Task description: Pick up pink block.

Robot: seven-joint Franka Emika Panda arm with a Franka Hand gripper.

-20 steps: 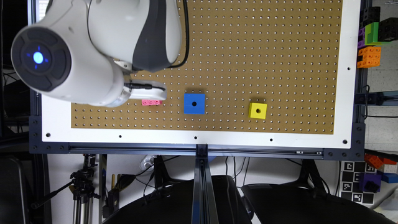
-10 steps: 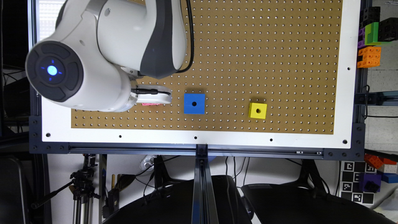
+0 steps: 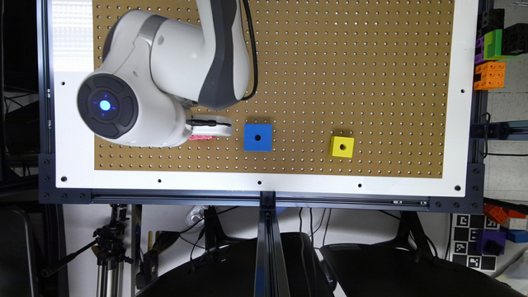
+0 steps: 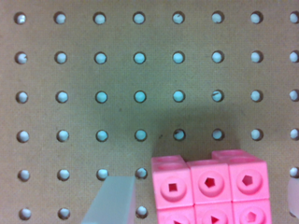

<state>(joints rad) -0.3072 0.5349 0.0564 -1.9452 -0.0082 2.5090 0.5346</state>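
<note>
The small bright-pink plastic building brick (image 3: 201, 137) lies on the brown perforated pegboard tabletop (image 3: 330, 62), tucked almost wholly beneath the white hand (image 3: 210, 127), so that in the exterior view a thin pink strip peeks out under the hand's lower edge. In the wrist view the pink block (image 4: 210, 186) sits between the 2 fingers: 1 pale translucent finger (image 4: 112, 200) stands just beside one side of it, with a narrow gap of pegboard showing between them, and a faint blurred edge of the other lies at the opposite side, so the fingers stand apart and are not touching the brick. The block's studs show round sockets with square and pentagon-shaped holes. The blue plastic cube with 1 centre hole (image 3: 258, 137) rests near the hand on the exterior view's right, and the yellow cube with 1 centre hole (image 3: 342, 147) lies farther right. Compared with 0.5 s ago, the arm has shifted toward the exterior view's right, while both cubes have kept their places.
</note>
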